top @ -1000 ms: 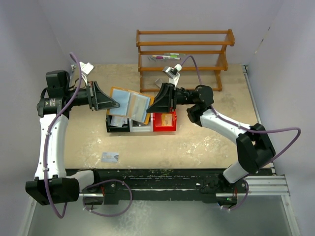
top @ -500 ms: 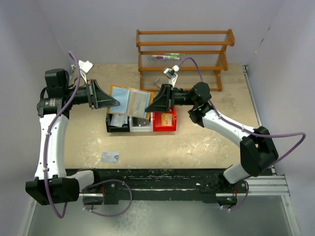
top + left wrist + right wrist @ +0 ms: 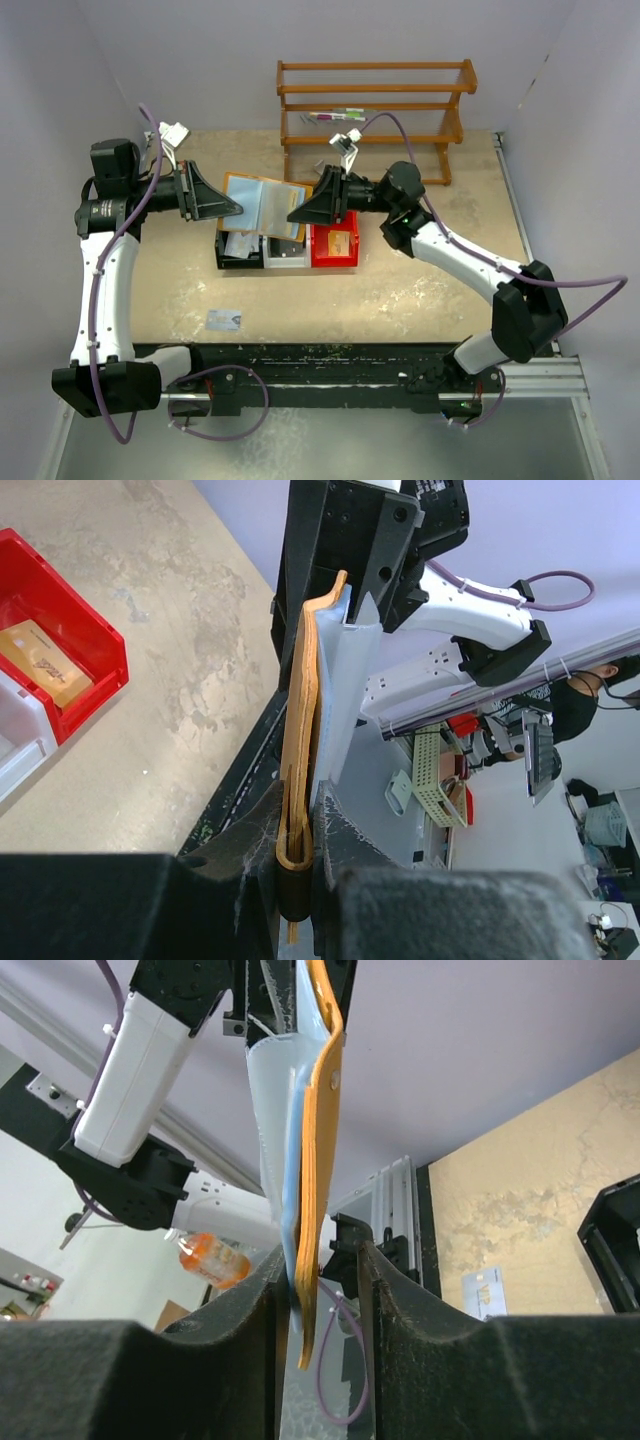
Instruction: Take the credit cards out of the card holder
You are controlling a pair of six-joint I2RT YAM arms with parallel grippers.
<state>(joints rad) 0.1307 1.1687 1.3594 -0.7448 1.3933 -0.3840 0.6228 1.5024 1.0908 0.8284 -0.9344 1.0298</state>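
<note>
Left gripper (image 3: pixel 238 211) clamps the card holder (image 3: pixel 258 203) by its left edge; right gripper (image 3: pixel 291 216), jaws parted, straddles its right edge.

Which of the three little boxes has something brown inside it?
The red bin, at the right end of the row, holds a tan flat piece. The black bin and the white bin beside it show nothing brown.

Tan-orange card holder (image 3: pixel 262 203) w/ pale-blue inside; red bin (image 3: pixel 335 262).
</note>
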